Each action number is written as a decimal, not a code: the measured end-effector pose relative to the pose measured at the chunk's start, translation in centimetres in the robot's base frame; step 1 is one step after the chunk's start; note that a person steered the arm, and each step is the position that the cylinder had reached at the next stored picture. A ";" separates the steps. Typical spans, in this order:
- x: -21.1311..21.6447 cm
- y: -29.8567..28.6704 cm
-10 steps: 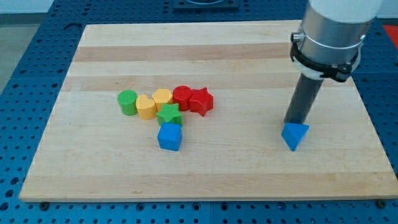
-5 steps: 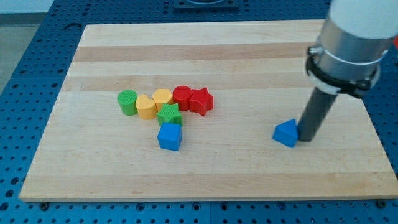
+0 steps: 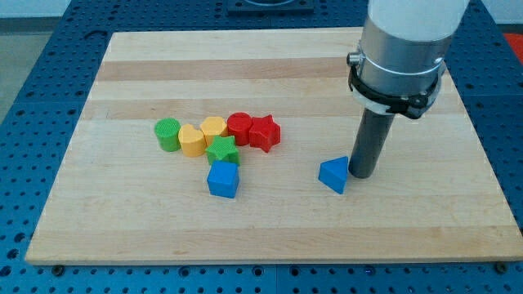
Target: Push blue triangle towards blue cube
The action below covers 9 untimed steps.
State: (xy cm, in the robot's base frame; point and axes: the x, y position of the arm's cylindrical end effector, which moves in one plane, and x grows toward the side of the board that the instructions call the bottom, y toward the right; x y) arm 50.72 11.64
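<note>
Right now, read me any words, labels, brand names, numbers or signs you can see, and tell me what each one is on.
None: no readable text, number or sign shows on the wooden board, the blue triangle, the blue cube, the other coloured blocks, or the arm above my tip.

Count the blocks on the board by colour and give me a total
Blue: 2, the blue cube and the blue triangle
Green: 2, the green cylinder and the green star
Yellow: 2, the yellow block on the left and the yellow block behind it
Red: 2, the red cylinder and the red star
Total: 8
</note>
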 end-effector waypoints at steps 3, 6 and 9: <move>0.0 -2.4; -1.4 -3.7; 0.6 -7.2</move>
State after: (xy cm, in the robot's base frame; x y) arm 51.28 4.40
